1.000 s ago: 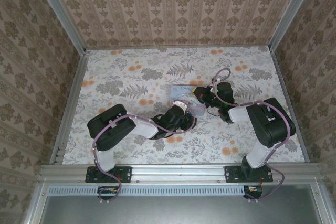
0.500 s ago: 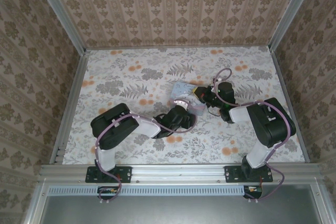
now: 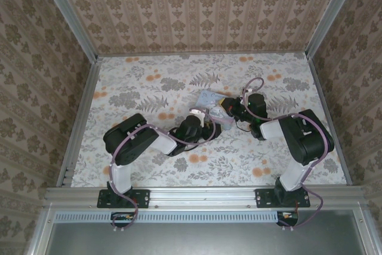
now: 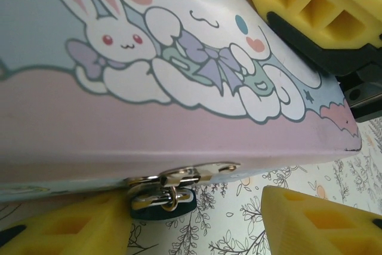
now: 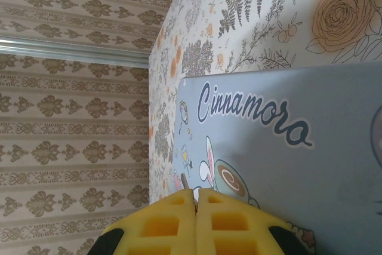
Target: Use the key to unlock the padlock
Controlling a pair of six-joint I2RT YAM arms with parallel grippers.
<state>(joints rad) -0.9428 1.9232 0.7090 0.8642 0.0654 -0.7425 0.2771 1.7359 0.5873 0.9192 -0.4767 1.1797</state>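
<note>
- While my left gripper (image 4: 197,222) is hovering low at the front wall of the cartoon-printed tin (image 4: 119,129), its yellow fingers (image 4: 65,231) are standing apart and clamping nothing.
- Through my left wrist camera I am seeing the padlock (image 4: 161,200), tiny and dark. It is hanging from the tin's silver hasp (image 4: 185,176) just under the lid's edge, close above the floral table cover (image 4: 233,234).
- That padlock is sitting between my left fingers, right beside the one at the lower left of that view and well apart from the other. I cannot tell whether it is touching the near finger.
- My right gripper (image 5: 196,198) is keeping its yellow pads pressed together, and I am seeing nothing between them.
- It is hanging over the tin's pale-blue lid, near the dark "Cinnamoro" lettering (image 5: 253,114).
- In my left wrist view, one yellow finger of my right gripper is showing at the lid's far corner, beyond the white long-eared cartoon figure.
- From above, the tin is lying slantwise mid-table, with my left gripper at its near edge and my right gripper at its right end.
</note>
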